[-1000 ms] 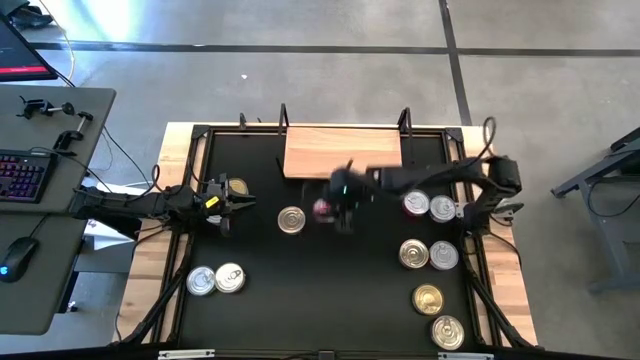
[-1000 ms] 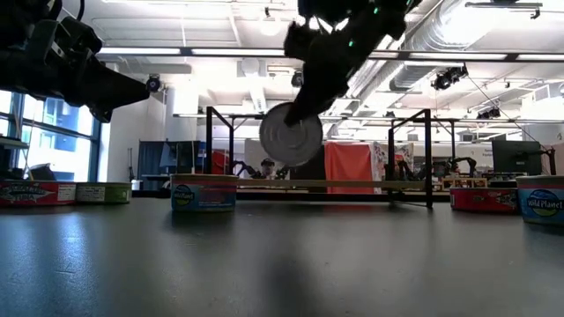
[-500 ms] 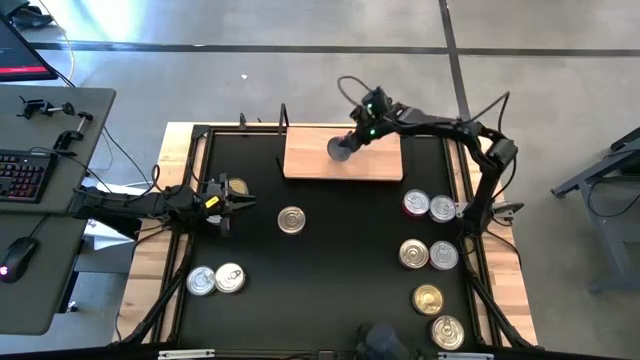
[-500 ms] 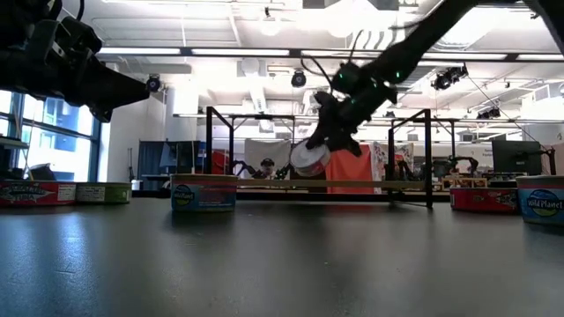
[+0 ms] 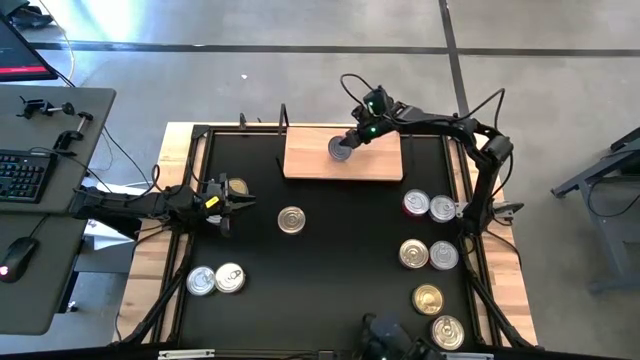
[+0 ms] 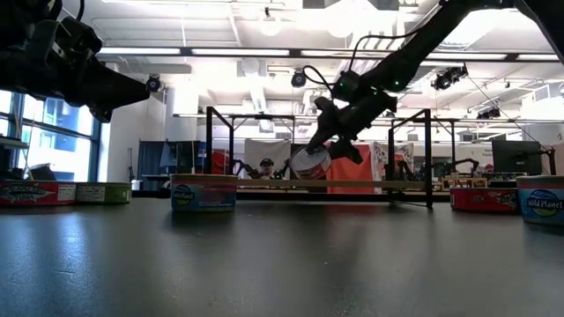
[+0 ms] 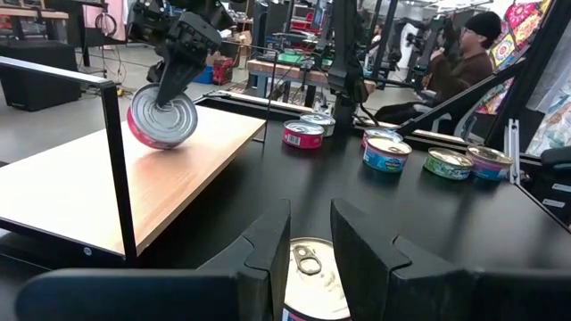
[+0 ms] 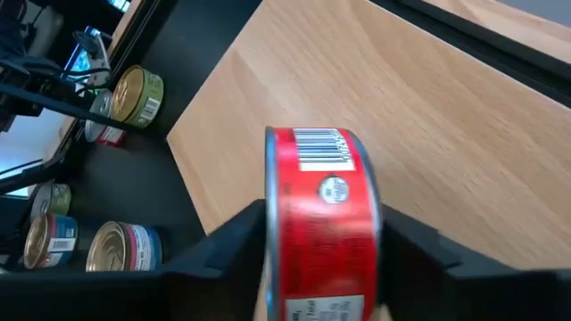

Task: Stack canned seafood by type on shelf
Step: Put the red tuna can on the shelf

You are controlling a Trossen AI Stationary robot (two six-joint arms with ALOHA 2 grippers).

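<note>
Eleven tins of canned seafood are counted in the high view. One red-sided can (image 5: 341, 149) is clamped between the fingers of the right gripper (image 5: 347, 143) over the shelf (image 5: 310, 160), near the board's middle. It is held on edge and tilted, with its silver lid (image 7: 162, 116) turned toward the left arm; whether its lower rim touches the wood cannot be told.

The other ten are seen on the black tabletop (image 5: 340, 280):
- A single silver tin (image 5: 291, 220) is seen in front of the shelf.
- A gold-lidded tin (image 5: 237, 187) lies at the left gripper.
- A pair (image 5: 215, 279) sits touching near the left front.
- Six are ranged down the right side, one of them gold-lidded (image 5: 428, 299).

One shelf board is present, with thin black posts at its ends.

The left gripper (image 5: 232, 200) is held above the table at the left. Its fingers are narrowly apart and nothing is gripped between them.

A barcode (image 8: 319, 148) is printed on the red side of the held can. "Wild Planet" is read on two blue-labelled tins (image 6: 203, 194) in the low view; the remaining labels cannot be read.
</note>
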